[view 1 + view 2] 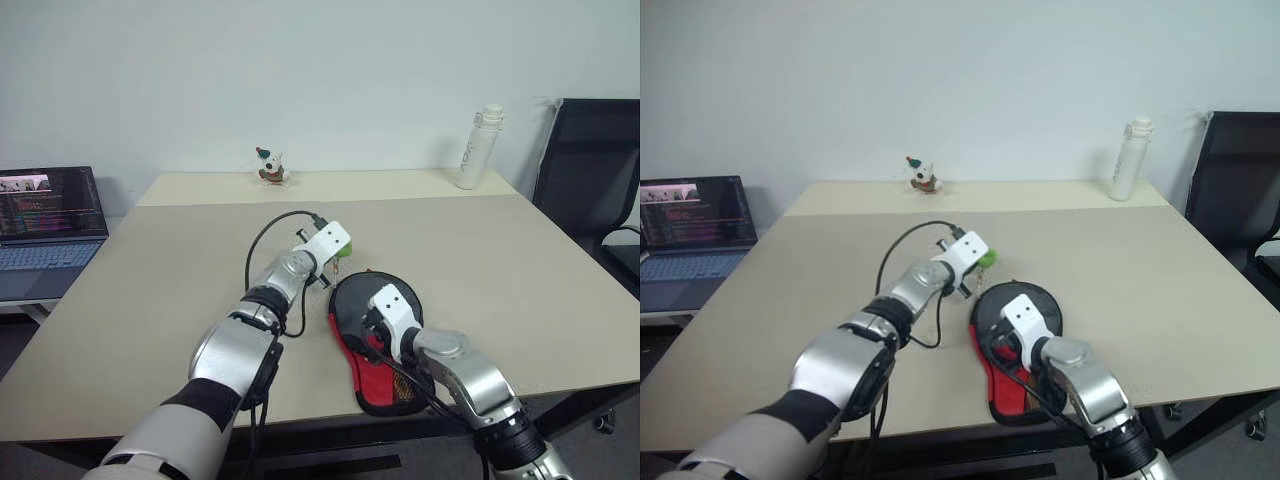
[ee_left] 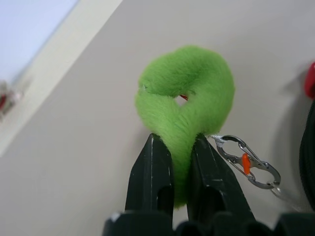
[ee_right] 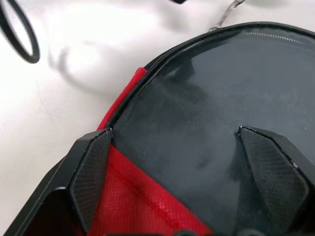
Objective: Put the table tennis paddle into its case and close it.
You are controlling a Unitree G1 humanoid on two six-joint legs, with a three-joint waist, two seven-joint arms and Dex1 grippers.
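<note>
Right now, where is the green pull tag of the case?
In the left wrist view, the green pull tag is pinched by the left end effector, above the table beside the case.

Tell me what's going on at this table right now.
A two-armed robot is working on a table tennis paddle case lying on the table. Its left gripper is shut on the fuzzy green pull tag by the case's round end, with a small metal clip beside it. The right gripper is wide open over the case's dark round part. A bottle, a small figurine and a laptop sit farther off.
</note>
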